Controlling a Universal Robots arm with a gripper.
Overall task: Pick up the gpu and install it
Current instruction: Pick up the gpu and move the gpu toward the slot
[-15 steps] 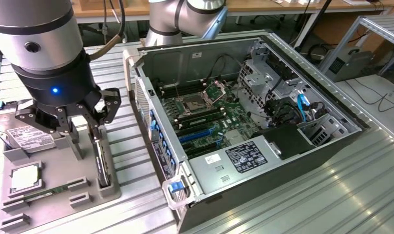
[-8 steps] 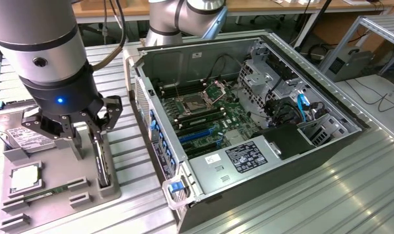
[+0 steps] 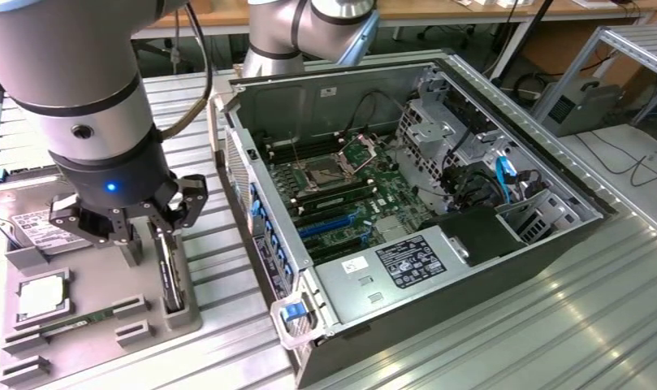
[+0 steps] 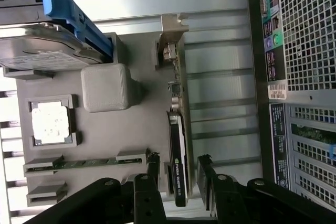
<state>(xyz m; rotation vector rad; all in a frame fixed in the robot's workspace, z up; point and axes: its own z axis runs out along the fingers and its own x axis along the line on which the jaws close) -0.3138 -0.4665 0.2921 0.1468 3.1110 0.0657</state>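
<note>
Item: gpu (image 4: pixel 177 182), on edge in tray (image 4: pixel 139 129) slot, 9 o'clock of case (image 3: pixel 339 101), exterior view. Fingers (image 4: pixel 153 174) part-open astride it, no squeeze seen. Step: pick-up, grasp stage. You likely need square closure and vertical lift.

Exterior view: high, angled down, wide. Wrist view: close, facing down. Both share grey tray (image 3: pixel 101 280) (image 4: pixel 131 129).

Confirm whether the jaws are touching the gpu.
Apart. The wrist view shows the gripper straddling the gpu, jaws open, with a visible gap on either side of the card.
</note>
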